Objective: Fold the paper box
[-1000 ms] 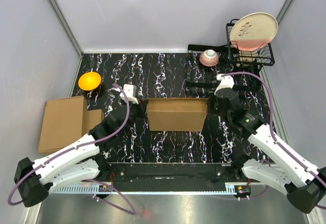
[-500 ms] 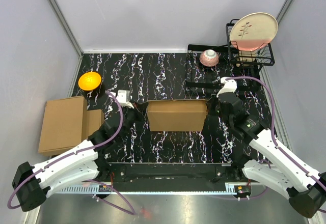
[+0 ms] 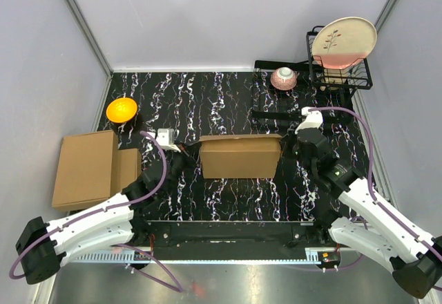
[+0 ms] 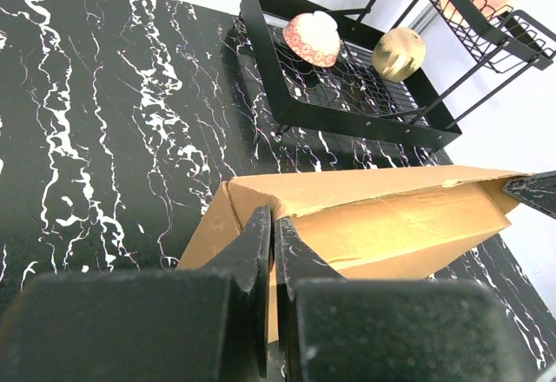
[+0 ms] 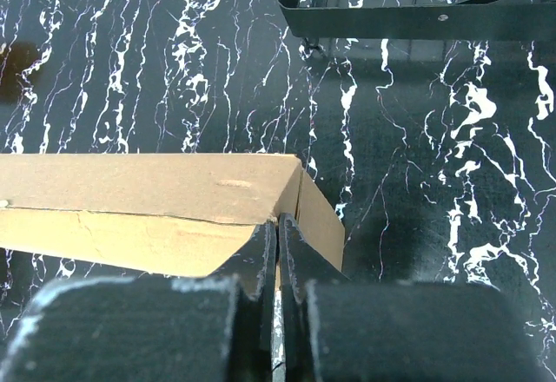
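Note:
The paper box [image 3: 239, 156] stands as a brown cardboard box in the middle of the black marbled table, its lid panel held partly open. My left gripper [image 3: 188, 157] is shut and at lid height at the box's left end. In the left wrist view its tips [image 4: 273, 219] point at the box's [image 4: 382, 217] near left corner. My right gripper [image 3: 287, 152] is shut at the box's right end. Its tips [image 5: 279, 220] sit right at the lid's right corner. Each gripper pinches a corner of the lid.
A stack of flat brown cardboard [image 3: 86, 168] lies at the left edge, with an orange bowl [image 3: 121, 109] behind it. At the back right a black wire tray [image 3: 266, 69] holds a pink bowl [image 3: 284, 78]. A dish rack [image 3: 340, 76] there carries a plate [image 3: 343, 41].
Both grippers have stayed at the box ends, the left wrist moving left and toward me, the right wrist moving right and toward me. The box stays put.

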You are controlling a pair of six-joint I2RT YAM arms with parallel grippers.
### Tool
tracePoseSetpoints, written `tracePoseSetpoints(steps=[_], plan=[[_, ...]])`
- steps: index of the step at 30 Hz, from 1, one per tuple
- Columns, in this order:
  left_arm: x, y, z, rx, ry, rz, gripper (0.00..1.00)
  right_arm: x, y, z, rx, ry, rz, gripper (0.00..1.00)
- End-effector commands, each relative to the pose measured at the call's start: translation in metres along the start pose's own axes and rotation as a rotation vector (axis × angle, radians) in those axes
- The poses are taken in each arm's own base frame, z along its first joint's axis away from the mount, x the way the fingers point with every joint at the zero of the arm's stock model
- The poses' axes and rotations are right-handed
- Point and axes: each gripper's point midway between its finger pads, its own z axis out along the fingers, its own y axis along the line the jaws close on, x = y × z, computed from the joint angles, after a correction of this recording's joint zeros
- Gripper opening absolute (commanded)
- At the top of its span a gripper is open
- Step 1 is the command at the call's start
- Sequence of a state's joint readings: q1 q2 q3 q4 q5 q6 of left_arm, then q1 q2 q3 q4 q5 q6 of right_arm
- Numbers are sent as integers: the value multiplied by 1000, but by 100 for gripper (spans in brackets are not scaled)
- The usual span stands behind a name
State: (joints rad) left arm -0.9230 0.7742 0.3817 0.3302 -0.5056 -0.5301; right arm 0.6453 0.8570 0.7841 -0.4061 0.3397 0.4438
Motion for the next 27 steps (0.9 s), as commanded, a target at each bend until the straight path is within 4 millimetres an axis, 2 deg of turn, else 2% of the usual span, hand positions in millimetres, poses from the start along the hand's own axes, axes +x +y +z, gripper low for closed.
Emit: tracePoseSetpoints(steps=[1, 12, 15, 16, 19, 20, 22, 23, 24, 27], plan=[[65, 31, -14, -71, 191, 89, 0, 67, -25, -4, 70, 215, -19, 0], [92, 54, -21, -140, 245, 169, 0, 76, -25, -8, 65, 242, 20, 0], [88, 56, -20, -150, 228, 180, 0, 70, -25, -12, 73, 227, 39, 1], [84, 55, -20, -149, 215, 181, 0, 69, -26, -15, 75, 228, 40, 14], [74, 53, -20, -152, 192, 197, 0, 51, -26, -25, 85, 189, 48, 36], [72, 53, -19, -156, 189, 206, 0, 37, -25, -29, 88, 157, 45, 40], [69, 51, -19, -153, 182, 205, 0, 24, -29, -37, 111, 129, 30, 45], [68, 51, -18, -155, 180, 206, 0, 9, -26, -44, 104, 99, 23, 45], [68, 50, -18, -152, 183, 205, 0, 3, -28, -49, 110, 93, 14, 46], [67, 51, -18, -158, 182, 209, 0, -31, -22, -68, 76, 10, 6, 47]])
